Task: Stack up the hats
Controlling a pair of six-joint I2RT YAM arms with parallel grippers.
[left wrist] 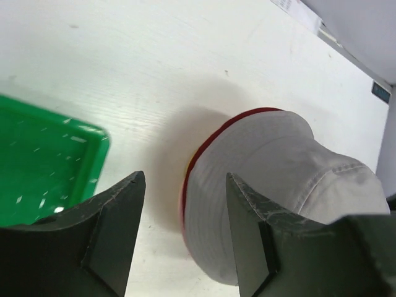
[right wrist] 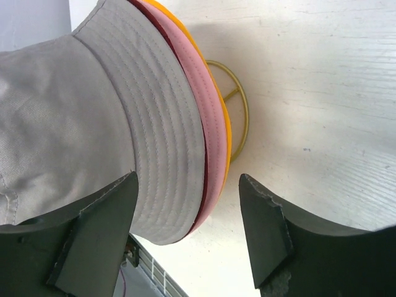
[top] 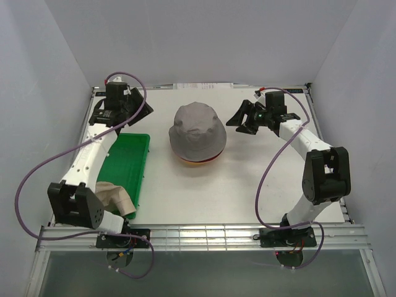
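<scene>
- The beige hat (top: 117, 197) lies crumpled at the near left corner, at the near end of the green tray (top: 131, 154). The left arm's elbow covers part of it, so its brim is hard to make out. I cannot tell if it lies inside the tray or over its edge.
- The left gripper (left wrist: 184, 178) is at the far left, beyond the tray. Its fingers are spread apart and there is nothing between them.
- The other hats are in one pile in the middle of the table (top: 260, 185), well apart from the beige one.
- The grey hat (top: 197, 127) is on top. It is a bucket hat with a stitched brim, and it hides nearly all of the hats below.
- Of the dark red hat (left wrist: 223, 128) only a thin edge shows under the grey brim.
- The pale pink hat (right wrist: 207, 117) shows as a band in the right wrist view. From above it is not visible.
- The yellow-orange hat (right wrist: 226, 139) is the lowest one, also only an edge.
- A gold wire frame (right wrist: 245, 108) comes out from under the pile; most of it is hidden.
- The right gripper (right wrist: 187, 179) is just right of the pile, jaws wide apart, holding nothing.
</scene>
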